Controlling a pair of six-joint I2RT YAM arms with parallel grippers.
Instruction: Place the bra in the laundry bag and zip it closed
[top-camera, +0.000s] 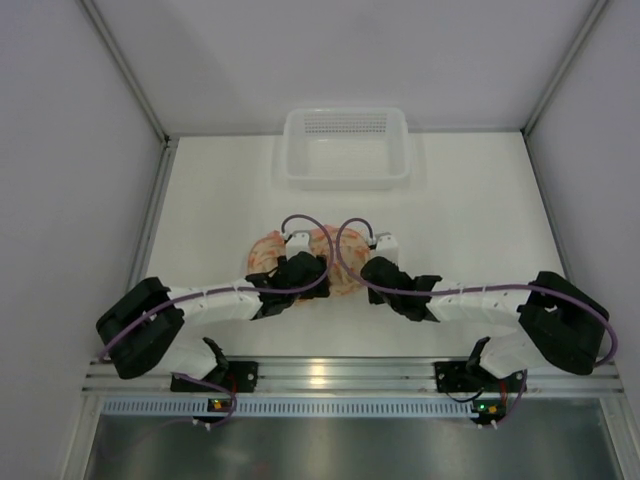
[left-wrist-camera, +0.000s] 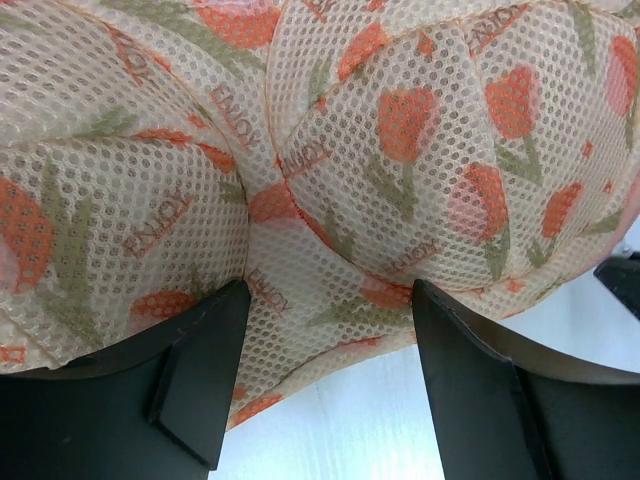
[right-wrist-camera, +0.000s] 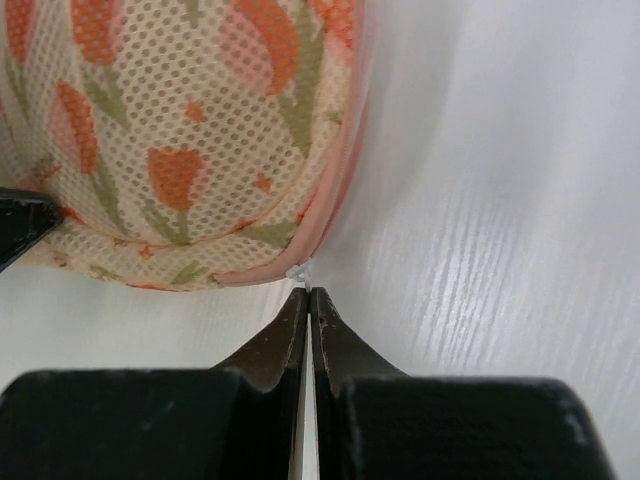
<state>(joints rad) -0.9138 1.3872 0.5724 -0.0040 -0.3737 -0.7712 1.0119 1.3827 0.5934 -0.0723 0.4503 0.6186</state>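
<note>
The laundry bag (top-camera: 338, 268) lies in the middle of the table, its two mesh domes printed with orange tulips. The left wrist view is filled by the bag (left-wrist-camera: 330, 150). My left gripper (left-wrist-camera: 330, 300) stands open at its near edge, one finger (left-wrist-camera: 205, 370) on each side of the dip between the domes. In the right wrist view the bag (right-wrist-camera: 190, 140) shows its pink trimmed rim. My right gripper (right-wrist-camera: 308, 292) is shut on the small white zipper pull (right-wrist-camera: 299, 271) at that rim. From above, the left gripper (top-camera: 290, 270) is midway along the bag and the right gripper (top-camera: 372, 268) is at its right edge. The bra is hidden.
A white slotted plastic basket (top-camera: 345, 147) stands at the back of the table, beyond the bag. Grey walls close in the left and right sides. The tip of the left gripper's finger (right-wrist-camera: 20, 225) shows at the left edge of the right wrist view.
</note>
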